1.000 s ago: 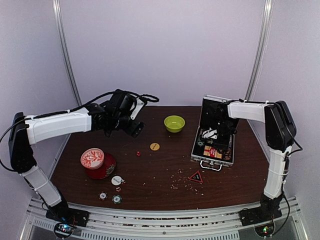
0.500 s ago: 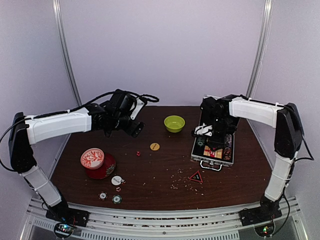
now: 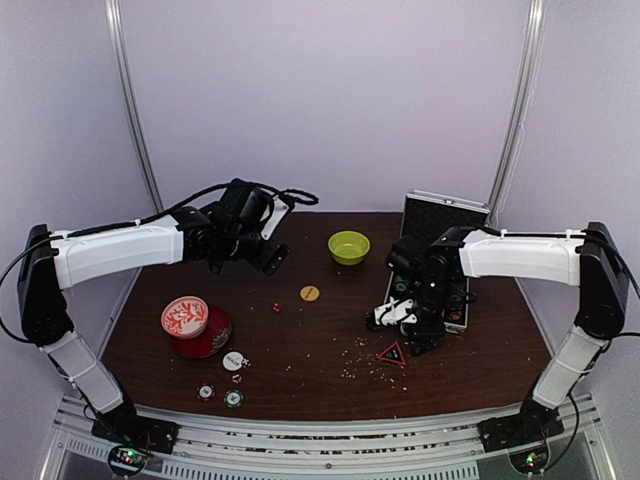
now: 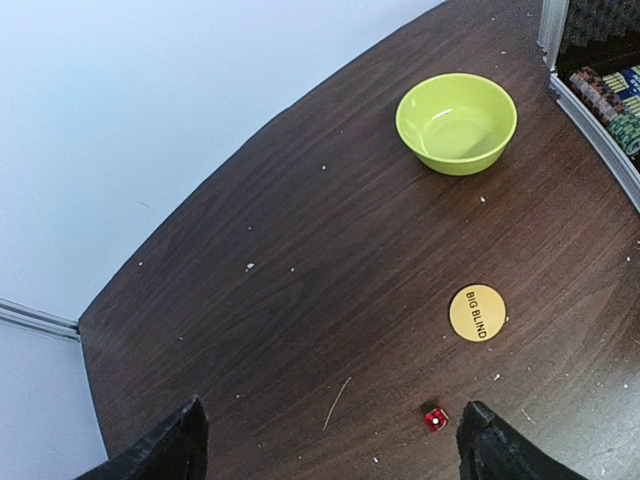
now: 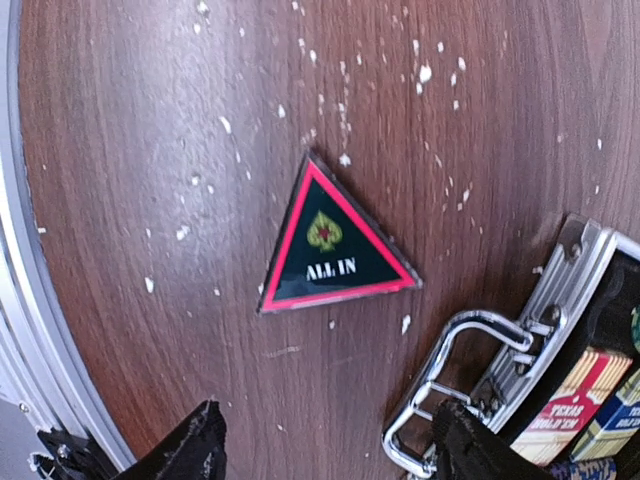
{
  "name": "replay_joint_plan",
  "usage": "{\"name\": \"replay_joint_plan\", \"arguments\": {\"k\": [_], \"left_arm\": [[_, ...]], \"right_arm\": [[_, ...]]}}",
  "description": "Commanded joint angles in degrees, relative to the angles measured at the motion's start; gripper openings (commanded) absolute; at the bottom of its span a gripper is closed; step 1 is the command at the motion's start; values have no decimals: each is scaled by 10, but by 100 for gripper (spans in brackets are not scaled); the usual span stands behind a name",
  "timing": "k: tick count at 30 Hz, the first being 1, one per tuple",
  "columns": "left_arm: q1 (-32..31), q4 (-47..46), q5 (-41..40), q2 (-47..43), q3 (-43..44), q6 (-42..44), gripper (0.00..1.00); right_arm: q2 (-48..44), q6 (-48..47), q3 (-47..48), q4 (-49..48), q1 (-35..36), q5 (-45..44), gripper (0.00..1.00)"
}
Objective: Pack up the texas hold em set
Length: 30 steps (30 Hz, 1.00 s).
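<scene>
Roughly midway: chips, white button loose front left. ALL IN triangle on table beside case; right gripper over it, wide, empty. Red die, BIG BLIND button unpacked below left gripper, wide, empty. Case open, right side; decks, chip rows inside.

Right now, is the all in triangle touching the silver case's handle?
Apart. The right wrist view shows a strip of bare wood between the ALL IN triangle and the case handle.
</scene>
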<state>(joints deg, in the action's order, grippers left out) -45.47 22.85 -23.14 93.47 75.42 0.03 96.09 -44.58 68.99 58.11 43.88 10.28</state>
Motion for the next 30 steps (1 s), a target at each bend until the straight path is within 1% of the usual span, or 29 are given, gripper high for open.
{"name": "replay_joint_plan", "arguments": {"k": [1, 2, 4, 8, 13, 19, 30], "left_arm": [[-2, -4, 0, 6, 15, 4, 88], [-1, -4, 0, 6, 15, 5, 88], [-1, -3, 0, 6, 16, 5, 88], [-1, -2, -1, 3, 16, 5, 88], [-1, -2, 1, 4, 16, 5, 88], [-1, -2, 5, 3, 16, 4, 88], [-1, 0, 7, 2, 17, 4, 88]], "right_arm": [[-5, 8, -8, -53, 14, 28, 72], [3, 38, -7, -58, 15, 38, 72], [14, 67, -8, -68, 15, 55, 71], [34, 99, -10, -70, 15, 80, 70], [56, 120, -11, -64, 15, 77, 71], [65, 145, -20, -90, 15, 54, 73], [88, 159, -21, -108, 15, 35, 74]]}}
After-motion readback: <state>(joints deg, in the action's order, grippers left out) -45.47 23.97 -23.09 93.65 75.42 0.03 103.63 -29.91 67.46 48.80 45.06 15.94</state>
